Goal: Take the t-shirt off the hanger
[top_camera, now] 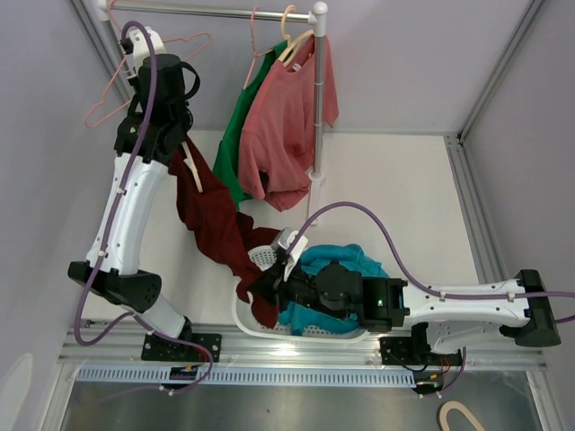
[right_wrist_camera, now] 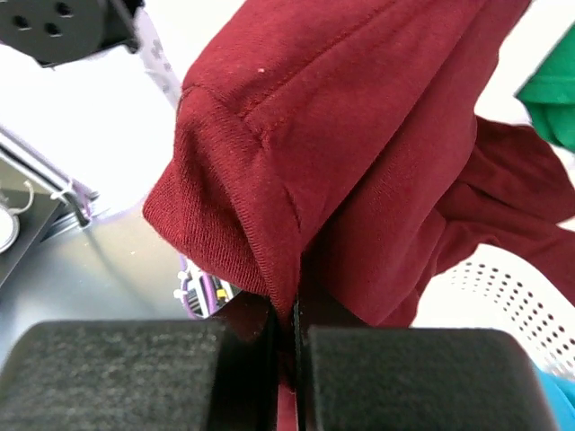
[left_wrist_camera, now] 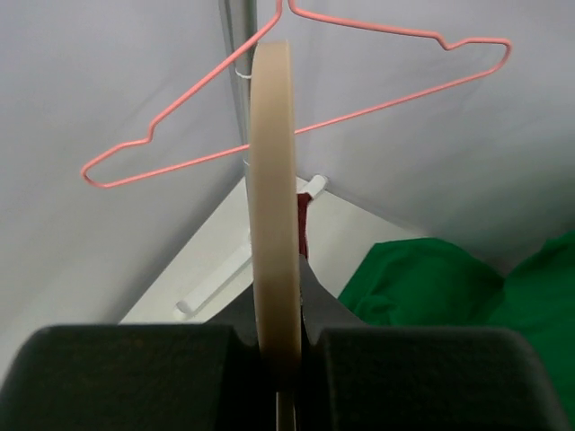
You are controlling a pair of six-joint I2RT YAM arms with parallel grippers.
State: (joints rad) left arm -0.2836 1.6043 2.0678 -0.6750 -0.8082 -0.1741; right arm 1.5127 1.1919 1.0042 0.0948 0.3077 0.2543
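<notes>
A dark red t-shirt hangs off a beige hanger and stretches down to the basket. My left gripper is raised near the rack and shut on the hanger, which shows edge-on between its jaws in the left wrist view. A sliver of the red shirt shows behind it. My right gripper is shut on a fold of the shirt's lower part over the basket rim. In the right wrist view the cloth is pinched at the right gripper.
A rack rod with a white pole holds a pink-red shirt, a green shirt and a bare pink wire hanger. A white basket holds a teal cloth. Walls close in on both sides.
</notes>
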